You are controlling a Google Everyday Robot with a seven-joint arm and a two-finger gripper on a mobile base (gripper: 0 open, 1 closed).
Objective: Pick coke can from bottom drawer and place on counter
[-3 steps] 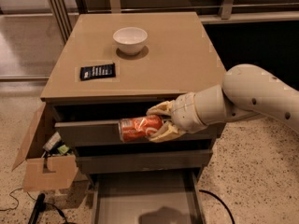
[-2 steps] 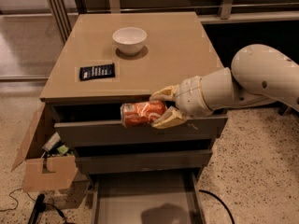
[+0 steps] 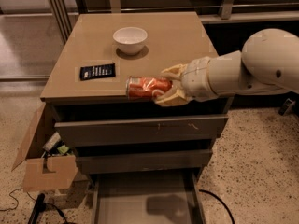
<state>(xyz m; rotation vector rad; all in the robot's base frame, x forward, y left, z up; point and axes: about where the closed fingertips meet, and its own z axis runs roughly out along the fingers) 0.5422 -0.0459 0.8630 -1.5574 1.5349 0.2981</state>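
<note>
The red-orange coke can (image 3: 145, 87) lies on its side in the air, level with the counter's (image 3: 173, 41) front edge. My gripper (image 3: 164, 87) is shut on the can's right end, with one yellowish finger above it and one below. The white arm reaches in from the right. Below, the bottom drawer (image 3: 145, 199) is pulled out, its flat floor bare except for a shadow.
A white bowl (image 3: 130, 39) stands at the back of the counter and a flat black packet (image 3: 97, 71) lies near its left front. The two upper drawers (image 3: 140, 132) are slightly ajar. An open cardboard box (image 3: 44, 160) and cables sit on the floor at left.
The arm has lifted the can from in front of the top drawer up to counter height and shifted it a little to the right.
</note>
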